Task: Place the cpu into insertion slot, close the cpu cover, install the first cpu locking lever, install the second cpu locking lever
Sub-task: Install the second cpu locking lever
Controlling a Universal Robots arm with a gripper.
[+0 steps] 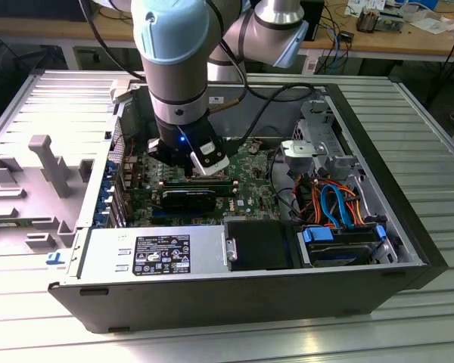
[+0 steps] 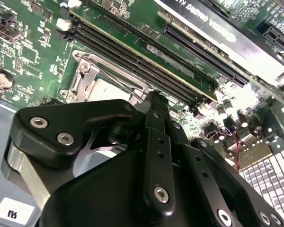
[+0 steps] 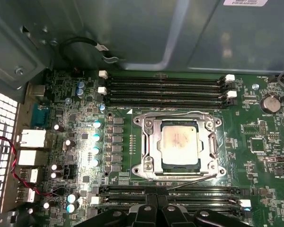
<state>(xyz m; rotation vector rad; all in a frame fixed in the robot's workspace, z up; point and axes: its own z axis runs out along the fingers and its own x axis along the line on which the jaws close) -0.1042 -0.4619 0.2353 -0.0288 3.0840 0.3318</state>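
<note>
Lab bench background, open PC case [image 1: 408, 227] on ribbed metal table [image 1: 234, 340]. Gripper [image 3: 154, 213] hovers above motherboard [image 3: 255, 137], fingers together, holding nothing. Cpu [image 3: 180, 142] sits in insertion slot [image 3: 149, 163] mid-board; cpu cover [image 3: 154, 142] down around it. One locking lever [image 3: 191, 179] looks unlatched, so levers likely remain. Print unreadable.
</note>
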